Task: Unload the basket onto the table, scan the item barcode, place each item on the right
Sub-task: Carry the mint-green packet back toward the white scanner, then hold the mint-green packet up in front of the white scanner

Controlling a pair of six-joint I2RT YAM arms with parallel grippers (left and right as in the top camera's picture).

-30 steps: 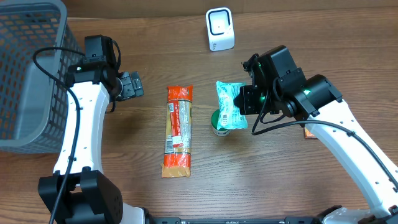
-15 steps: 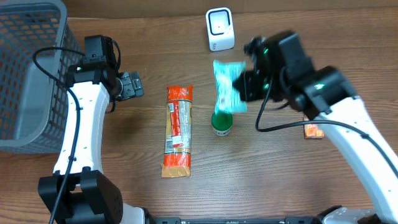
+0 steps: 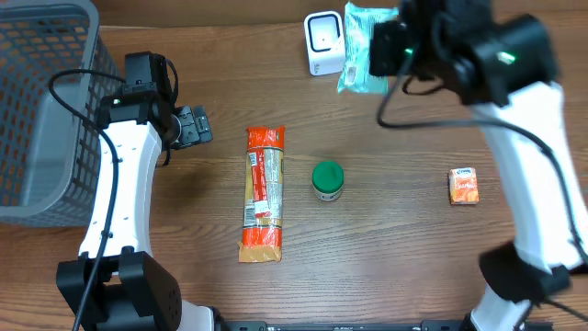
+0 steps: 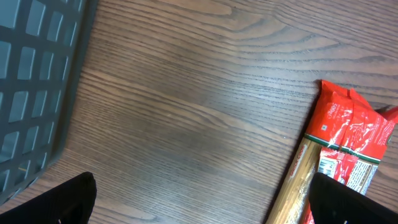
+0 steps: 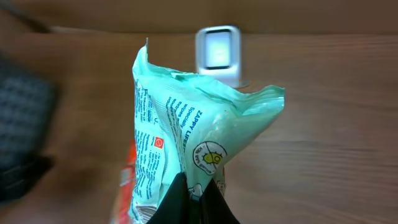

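Items in the overhead view number six, one of each: a grey mesh basket [image 3: 37, 110] at the upper left, a white scanner [image 3: 324, 42] at top centre, a mint-green packet [image 3: 365, 48] just to its right, a long red-and-orange packet [image 3: 263, 193] at centre, a green-lidded jar [image 3: 327, 179] just right of that, and a small orange box [image 3: 464, 186] at the right. Two arms reach over the wooden table [image 3: 395, 248].

The right gripper [image 3: 390, 51], at the top right of the frame, is clamped tight on the mint-green packet and holds it off the table, level with the scanner. Whether packet and scanner touch cannot be told from above. In the right wrist view the fingers [image 5: 189, 205] pinch the packet's middle, with the scanner behind its top.

The left gripper [image 3: 195, 126], at left centre beside the basket, stands fully spread with nothing between its jaws. Its wrist view shows bare wood, the basket wall and one end of the long red-and-orange packet.
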